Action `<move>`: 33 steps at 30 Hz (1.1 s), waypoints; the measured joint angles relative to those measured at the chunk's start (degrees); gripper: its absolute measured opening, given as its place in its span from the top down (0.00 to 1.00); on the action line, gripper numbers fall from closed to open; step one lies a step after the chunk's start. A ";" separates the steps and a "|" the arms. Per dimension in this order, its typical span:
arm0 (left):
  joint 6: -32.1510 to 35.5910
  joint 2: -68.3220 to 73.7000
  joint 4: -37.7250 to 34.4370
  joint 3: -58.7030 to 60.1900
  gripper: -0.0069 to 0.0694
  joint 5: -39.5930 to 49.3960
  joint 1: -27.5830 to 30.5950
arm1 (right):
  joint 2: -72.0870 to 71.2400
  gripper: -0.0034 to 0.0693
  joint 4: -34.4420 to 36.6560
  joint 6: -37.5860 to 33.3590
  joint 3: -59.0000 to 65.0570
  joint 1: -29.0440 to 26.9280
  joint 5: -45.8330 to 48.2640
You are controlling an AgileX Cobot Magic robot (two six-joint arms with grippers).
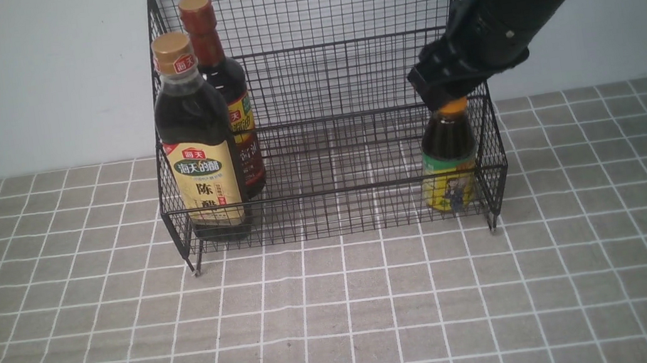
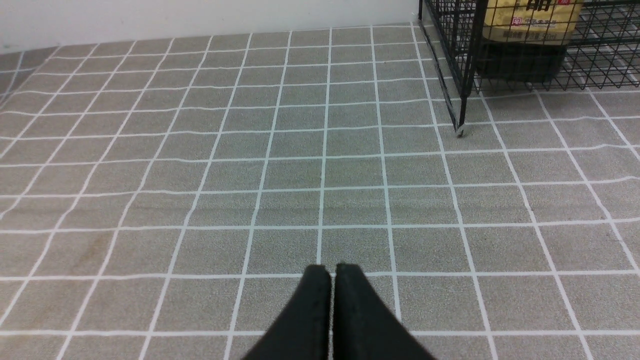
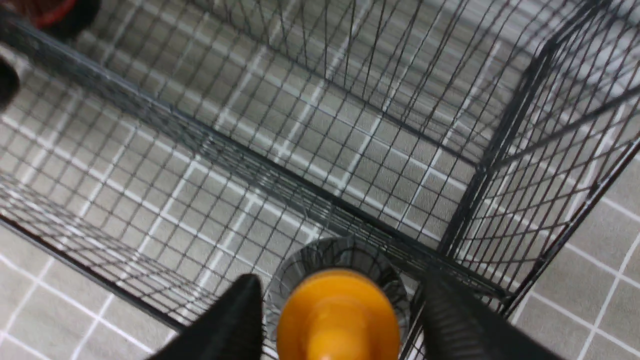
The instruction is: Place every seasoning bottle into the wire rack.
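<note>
Where the black wire rack point(image 1: 342, 46) stands against the pale wall point(image 1: 18, 79), all three seasoning bottles are already inside it. On its left, in the lower front tier, the wide gold-capped bottle point(image 1: 198, 148) shows a red tag reading 海天 at the neck and a beige label with 海天的醋 on a green band above large dark characters 陈醋. Just behind it rises the tall slim brown-capped bottle point(image 1: 222, 88), its yellow and red label mostly hidden, so I cannot read it. At the front right corner sits the small orange-nozzled bottle point(image 1: 448, 157), its yellow label carrying a picture and a green band, with no writing I can make out. The right gripper point(image 3: 340, 320) hangs over that orange nozzle, fingers point(image 3: 225, 325) spread apart on either side of it and touching nothing. The left gripper point(image 2: 332, 310) is clenched shut with nothing in it, low over the table. The cloth point(image 1: 343, 318) covering the table is grey-brown with a white grid, faintly rippled.
</note>
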 joint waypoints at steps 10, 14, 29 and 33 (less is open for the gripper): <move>0.00 0.00 0.00 0.00 0.92 0.00 0.00 | -4.11 0.26 -3.49 0.45 -4.12 0.00 7.88; 0.00 0.00 0.00 0.00 0.92 0.00 0.00 | -10.86 0.33 -5.37 2.71 -11.12 0.00 10.57; 0.00 0.00 0.00 0.00 0.92 0.00 0.00 | -50.83 0.97 -6.19 9.86 4.69 0.00 12.10; 0.00 0.00 0.00 0.00 0.92 0.00 0.00 | -62.96 0.97 -6.19 10.81 18.97 0.00 9.01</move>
